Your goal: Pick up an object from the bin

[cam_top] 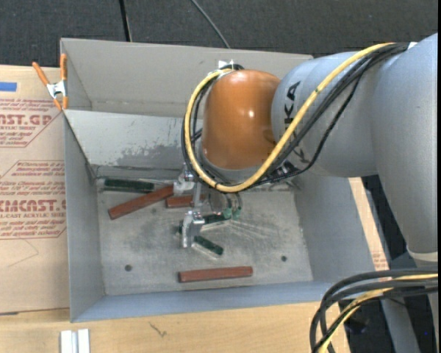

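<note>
My gripper hangs below the orange wrist cover, low over the middle of the bin floor. A short dark green stick lies right at its lower right tip, touching or nearly touching it. A small brown piece lies just above the gripper. In front of it, near the front wall, a brown stick lies flat.
A longer brown stick lies slanted at the left of the floor, with a dark green stick behind it along the back wall. The arm and its cables cover the bin's right and back parts.
</note>
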